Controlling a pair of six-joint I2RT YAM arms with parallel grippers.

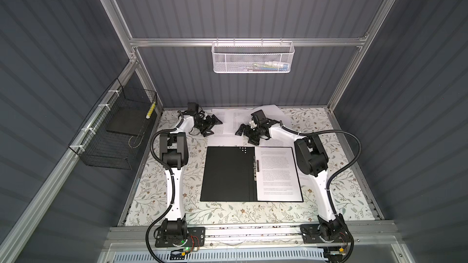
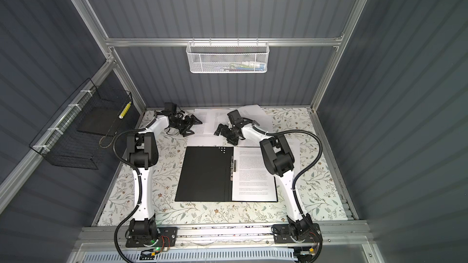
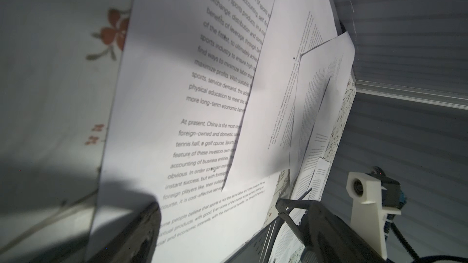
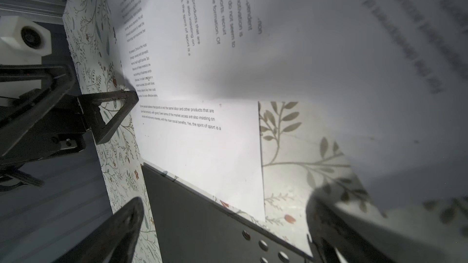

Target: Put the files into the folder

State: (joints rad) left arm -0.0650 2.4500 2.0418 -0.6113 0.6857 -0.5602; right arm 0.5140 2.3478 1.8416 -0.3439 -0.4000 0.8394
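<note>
Dealing with thin, floppy printed sheets: the files (image 1: 231, 122), light and limp, apt to slide over one another and to buckle if shoved. Fanned and overlapping at the far side of the bench (image 1: 177, 198), just beyond the open folder (image 1: 228, 173), with one more sheet (image 1: 276, 173) already lying flat on the folder's right half, beside the metal spine clip (image 1: 256, 166). Probably best taken at a free edge or corner overhanging a neighbour (nothing to pinch on paper lying flat), then lifted slowly to keep the rest from following. Spread and pinching nothing, the left end effector (image 1: 212, 127), low at the pile's left edge; likewise spread wide and empty, the right end effector (image 1: 246, 137), low over the sheets near the folder's far edge. Little in the way: just both end effectors crowding one pile, plus the back wall (image 1: 240, 89) close behind, with one sheet's far corner seemingly curled up against it. Well clear of all this, a white mesh basket (image 1: 253, 56) hung high at the back and a black wire basket (image 1: 111, 142) off to the left side.
</note>
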